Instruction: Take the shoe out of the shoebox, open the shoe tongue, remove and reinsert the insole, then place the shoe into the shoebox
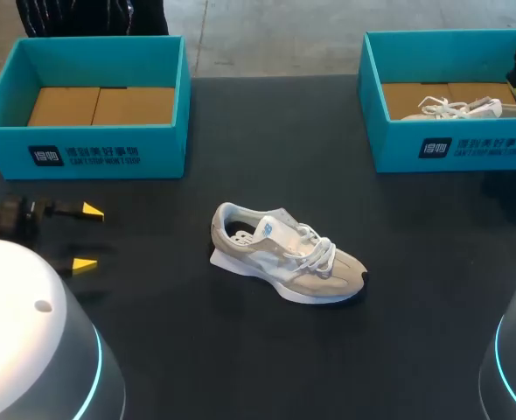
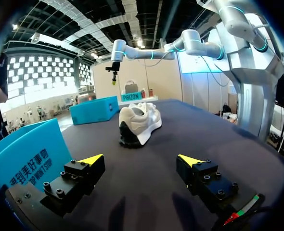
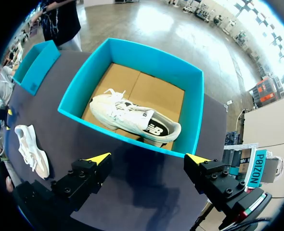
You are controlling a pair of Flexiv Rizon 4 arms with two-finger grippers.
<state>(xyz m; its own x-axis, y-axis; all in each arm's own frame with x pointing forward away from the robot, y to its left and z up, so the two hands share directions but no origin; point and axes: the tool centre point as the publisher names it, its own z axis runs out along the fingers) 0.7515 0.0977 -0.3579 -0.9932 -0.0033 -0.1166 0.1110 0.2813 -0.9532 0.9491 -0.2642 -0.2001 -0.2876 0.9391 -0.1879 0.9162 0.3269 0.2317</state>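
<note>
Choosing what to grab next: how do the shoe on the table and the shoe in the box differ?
The table shoe stands upright on its sole, out on the table. The boxed shoe stands on its sole inside the right shoebox. Both are pale laced sneakers, and neither is held.

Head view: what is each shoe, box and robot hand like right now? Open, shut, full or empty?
left shoebox: no lid, empty.
right shoebox: no lid, one shoe inside.
shoe on the table: out of any box, standing on its sole, laced.
shoe in the box: lying on the bottom, on its sole.
left gripper: open, holding nothing.
right gripper: open, holding nothing, above the right shoebox.
</note>
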